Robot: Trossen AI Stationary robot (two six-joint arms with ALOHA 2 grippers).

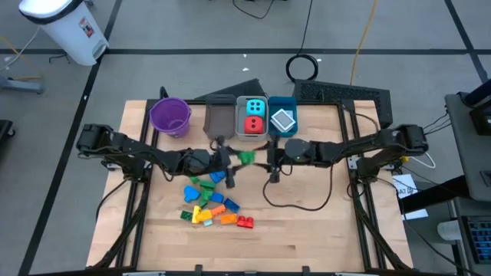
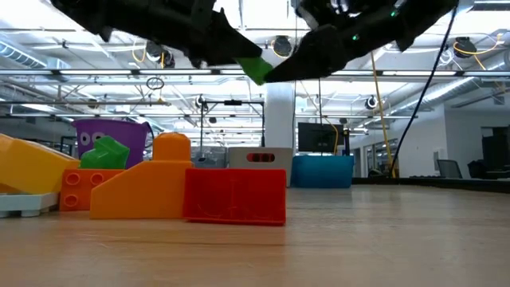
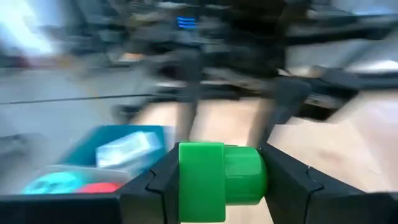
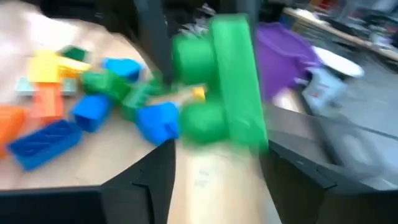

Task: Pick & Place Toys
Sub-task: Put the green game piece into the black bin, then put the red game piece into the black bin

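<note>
Now I see my left pincer [image 1: 234, 162] clamping a green brick [image 1: 245, 157] above the table [image 1: 307, 222], right pincer [image 1: 274, 162] part-open just beside it.

The brick pile [image 1: 209, 202] crowds the table's [image 1: 307, 230] left-centre. Right of the pile, bare wood lies open. Beyond the pile, both arms meet over the middle, before the bins [image 1: 252, 116] and bucket [image 1: 169, 116].
</note>
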